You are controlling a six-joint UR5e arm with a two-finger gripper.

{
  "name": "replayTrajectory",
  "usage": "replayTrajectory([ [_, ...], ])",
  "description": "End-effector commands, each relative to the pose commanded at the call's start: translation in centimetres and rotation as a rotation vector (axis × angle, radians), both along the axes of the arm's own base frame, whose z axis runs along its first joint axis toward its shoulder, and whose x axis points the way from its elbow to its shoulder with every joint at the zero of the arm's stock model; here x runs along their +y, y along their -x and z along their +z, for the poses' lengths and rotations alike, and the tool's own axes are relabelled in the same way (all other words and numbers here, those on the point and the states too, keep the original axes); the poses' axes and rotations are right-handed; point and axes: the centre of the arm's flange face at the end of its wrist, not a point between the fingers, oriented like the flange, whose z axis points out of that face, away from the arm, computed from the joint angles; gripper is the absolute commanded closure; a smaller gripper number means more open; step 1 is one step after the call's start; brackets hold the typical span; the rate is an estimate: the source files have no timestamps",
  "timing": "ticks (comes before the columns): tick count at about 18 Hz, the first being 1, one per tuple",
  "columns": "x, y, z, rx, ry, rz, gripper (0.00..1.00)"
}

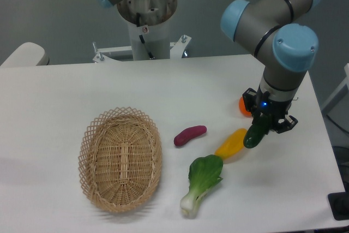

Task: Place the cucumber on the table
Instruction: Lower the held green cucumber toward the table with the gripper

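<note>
The dark green cucumber [256,133] hangs tilted in my gripper [264,122], which is shut on its upper end. Its lower tip is at or just above the white table [180,85], right beside the right end of the yellow oblong vegetable [230,143]. I cannot tell whether the tip touches the table. The gripper's fingers are largely hidden behind the cucumber and the wrist.
A purple sweet potato [190,135] lies left of the yellow vegetable. A bok choy [202,183] lies in front of them. An oval wicker basket [121,158] stands at the left front. An orange object [245,106] sits partly hidden behind the gripper. The table's right edge is close.
</note>
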Motion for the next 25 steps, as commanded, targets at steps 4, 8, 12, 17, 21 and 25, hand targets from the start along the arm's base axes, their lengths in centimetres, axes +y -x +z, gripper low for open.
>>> replayTrajectory([
  [4,0.2,-0.1,-0.4,-0.005,0.004,0.000,0.79],
  [8,0.9,0.7,-1.6,0.002,-0.003,-0.002,0.79],
  [12,3.0,2.3,-4.9,0.053,-0.055,0.118,0.79],
  [17,6.1,3.4,-10.4,0.118,-0.110,0.122,0.79],
  [21,6.7,3.9,-13.8,0.113,-0.104,0.104,0.79],
  [25,7.0,3.6,-15.8,0.093,-0.082,0.053,0.78],
])
